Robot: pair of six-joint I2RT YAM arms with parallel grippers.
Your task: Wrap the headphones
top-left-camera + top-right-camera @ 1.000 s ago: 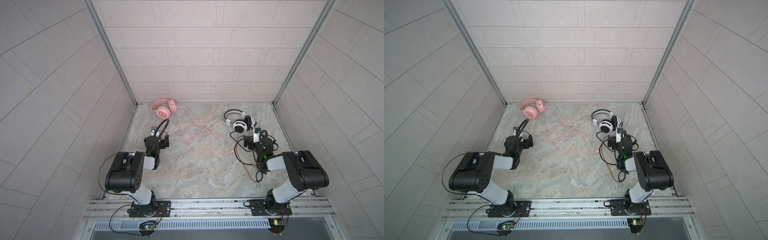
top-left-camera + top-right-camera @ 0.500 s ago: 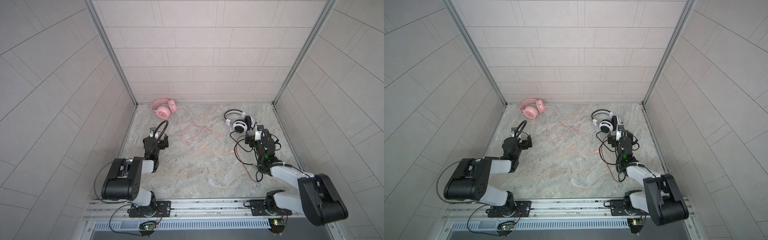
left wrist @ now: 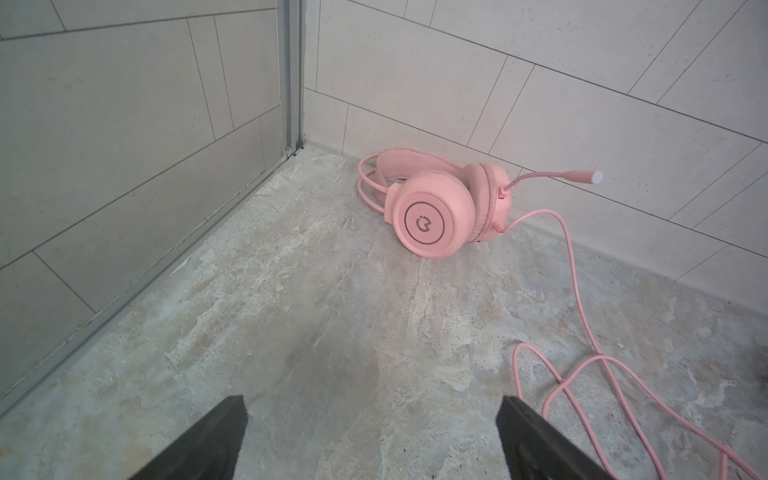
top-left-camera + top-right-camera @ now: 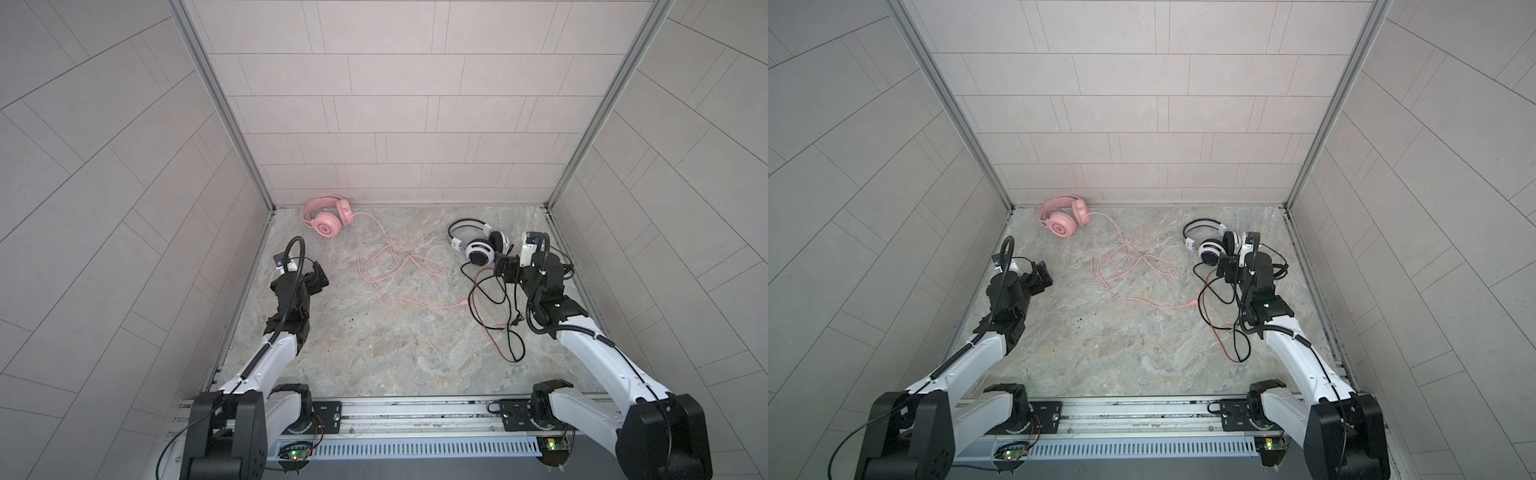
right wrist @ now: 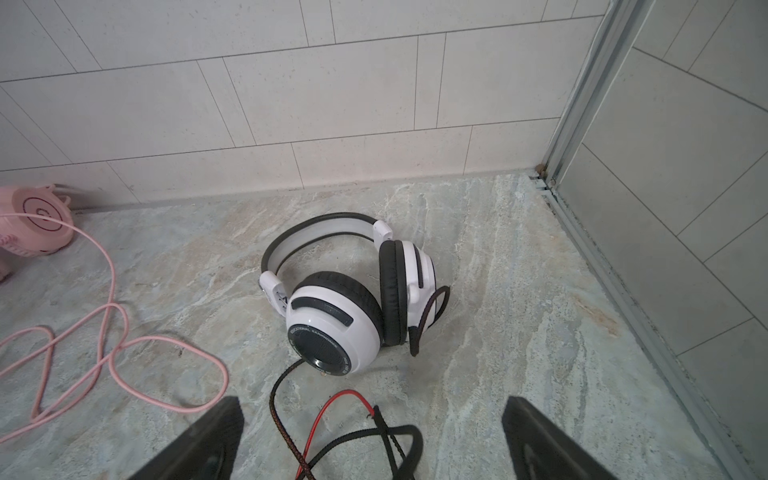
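left tool [image 3: 371, 401]: pink headset [image 3: 434, 218] ahead | right tool [image 5: 372, 401]: white-and-black headset [image 5: 332, 324] close ahead

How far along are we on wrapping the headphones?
Done: nothing yet. The pink headset trails its pink cable in loose loops on the floor; the white-and-black headset has its black cable sprawled unwrapped. In hand: nothing. The left end effector is open, facing the pink headset; the right end effector is open just short of the white-and-black headset. Left: gather and wrap both cables.
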